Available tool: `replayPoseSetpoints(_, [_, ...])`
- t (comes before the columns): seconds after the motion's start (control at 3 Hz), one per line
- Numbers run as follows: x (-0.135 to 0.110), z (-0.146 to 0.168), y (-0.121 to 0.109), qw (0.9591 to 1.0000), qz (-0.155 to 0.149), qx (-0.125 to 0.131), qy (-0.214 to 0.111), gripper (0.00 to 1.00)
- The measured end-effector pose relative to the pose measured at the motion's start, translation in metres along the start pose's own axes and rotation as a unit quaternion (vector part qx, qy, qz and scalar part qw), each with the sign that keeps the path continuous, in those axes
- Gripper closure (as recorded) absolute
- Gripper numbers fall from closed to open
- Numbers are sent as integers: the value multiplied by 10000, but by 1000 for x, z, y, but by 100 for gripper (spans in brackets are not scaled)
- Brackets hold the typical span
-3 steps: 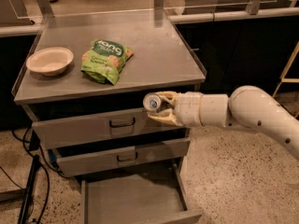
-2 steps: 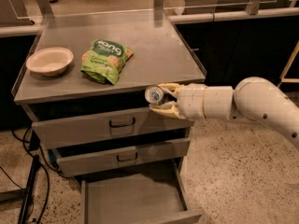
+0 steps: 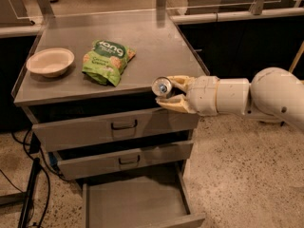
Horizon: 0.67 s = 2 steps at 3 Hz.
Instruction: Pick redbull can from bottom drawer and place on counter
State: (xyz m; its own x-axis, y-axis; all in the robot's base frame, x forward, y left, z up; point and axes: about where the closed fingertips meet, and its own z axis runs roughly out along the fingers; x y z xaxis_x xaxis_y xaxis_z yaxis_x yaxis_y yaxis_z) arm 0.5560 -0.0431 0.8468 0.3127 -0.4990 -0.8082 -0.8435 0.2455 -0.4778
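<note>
My gripper (image 3: 167, 93) is shut on the redbull can (image 3: 161, 86), a small silver can held sideways with its shiny top facing the camera. The can hangs at the front edge of the counter (image 3: 147, 46), well right of its middle and about level with the steel top. The white arm reaches in from the right. The bottom drawer (image 3: 137, 204) stands pulled out below, its grey floor bare. The two upper drawers are closed.
A green snack bag (image 3: 106, 61) lies on the counter left of the can. A white bowl (image 3: 50, 61) sits at the counter's left side. Black cables and a stand leg (image 3: 31, 194) lie on the floor at left.
The gripper has lifted the can a little higher and moved it slightly right, from in front of the top drawer up to the level of the counter's front edge.
</note>
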Motion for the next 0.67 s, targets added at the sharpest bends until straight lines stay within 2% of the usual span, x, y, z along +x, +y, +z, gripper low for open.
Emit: replayPoseSetpoints(0.67, [-4, 1, -2, 9999, 36, 1, -119, 100])
